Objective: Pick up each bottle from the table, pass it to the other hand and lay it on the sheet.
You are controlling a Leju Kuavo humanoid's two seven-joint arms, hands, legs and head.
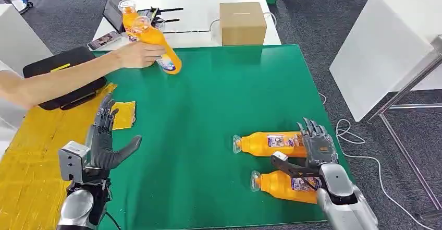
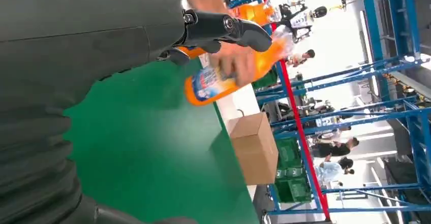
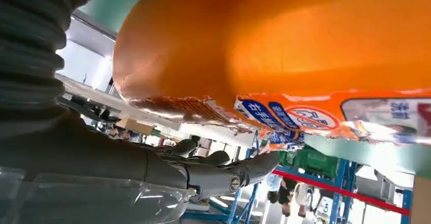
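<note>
Two orange bottles lie on their sides on the green sheet (image 1: 208,110) at the right, caps pointing left: a far one (image 1: 266,143) and a near one (image 1: 284,184). My right hand (image 1: 315,145) hovers open by their bases, fingers spread over the far bottle's end, thumb between the two. In the right wrist view a bottle (image 3: 305,46) looms close by the straight fingers (image 3: 223,176). My left hand (image 1: 104,138) is raised open at the sheet's left edge. A person's hand (image 1: 136,55) holds a third orange bottle (image 1: 162,50) tilted over the sheet's far left corner; the left wrist view shows this bottle (image 2: 218,82) beyond my left hand's fingers.
A fourth orange bottle (image 1: 127,12) stands on the green sheet's far left corner; on the white table behind are a phone (image 1: 103,40) and a cardboard box (image 1: 242,23). A yellow surface (image 1: 31,157) with a small yellow pad (image 1: 124,114) lies left of the sheet. A black case (image 1: 62,68) sits under the person's arm.
</note>
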